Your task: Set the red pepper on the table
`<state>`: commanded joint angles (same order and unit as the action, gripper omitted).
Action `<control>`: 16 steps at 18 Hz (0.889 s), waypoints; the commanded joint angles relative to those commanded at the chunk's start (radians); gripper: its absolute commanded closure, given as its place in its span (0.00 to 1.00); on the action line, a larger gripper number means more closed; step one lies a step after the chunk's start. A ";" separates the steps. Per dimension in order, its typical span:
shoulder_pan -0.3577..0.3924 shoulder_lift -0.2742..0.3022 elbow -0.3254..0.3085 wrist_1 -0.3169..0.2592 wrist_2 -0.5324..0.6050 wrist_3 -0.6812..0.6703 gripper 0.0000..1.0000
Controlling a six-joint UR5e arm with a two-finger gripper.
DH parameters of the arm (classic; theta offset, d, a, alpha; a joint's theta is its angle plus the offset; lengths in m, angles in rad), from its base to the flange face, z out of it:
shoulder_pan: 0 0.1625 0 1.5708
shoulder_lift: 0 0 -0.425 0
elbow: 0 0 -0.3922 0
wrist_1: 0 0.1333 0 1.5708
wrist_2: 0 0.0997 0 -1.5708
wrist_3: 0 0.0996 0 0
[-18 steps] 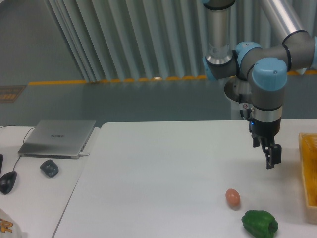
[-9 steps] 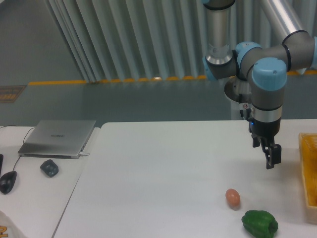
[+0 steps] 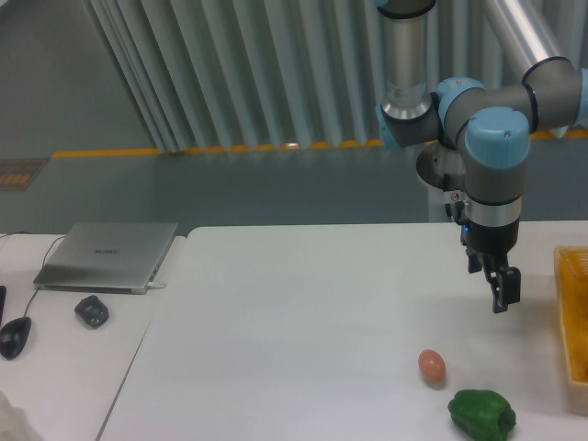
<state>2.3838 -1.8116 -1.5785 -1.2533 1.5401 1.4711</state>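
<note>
The table (image 3: 303, 322) is the largest thing here, a broad, flat, matte white rectangular top that fills the lower part of the view. Beside it on the left sits a narrower white desk (image 3: 64, 367), its edge meeting the table's along a thin seam. Above the table's right half rises the arm (image 3: 487, 138), built of smooth grey metal tubes joined by rounded light-blue caps, bending down to a black wrist. On the desk lies a closed laptop (image 3: 108, 254), a thin silver slab with a dull metallic lid. At the far right edge a yellow-orange basket (image 3: 574, 312) with a perforated plastic wall is partly cut off by the frame. Near the table's front edge rests a green bell pepper (image 3: 481, 414), glossy and lumpy. The gripper (image 3: 501, 292), black and narrow, hangs above the bare tabletop, pointing down; its fingers look close together with nothing between them, but from this angle I cannot tell whether they are truly closed. Just left of the green pepper lies a smooth brownish-orange egg (image 3: 432, 366), apart from it. A dark mouse (image 3: 15, 336) and a small dark rounded object (image 3: 92, 310) lie on the desk. The red pepper is not visible anywhere in view.
</note>
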 joint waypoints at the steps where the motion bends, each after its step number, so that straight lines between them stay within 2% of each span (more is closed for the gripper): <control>1: 0.000 0.002 0.000 0.000 0.000 0.002 0.00; 16: -0.003 0.003 0.000 0.000 0.029 -0.026 0.00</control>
<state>2.3807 -1.8086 -1.5785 -1.2533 1.5693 1.4450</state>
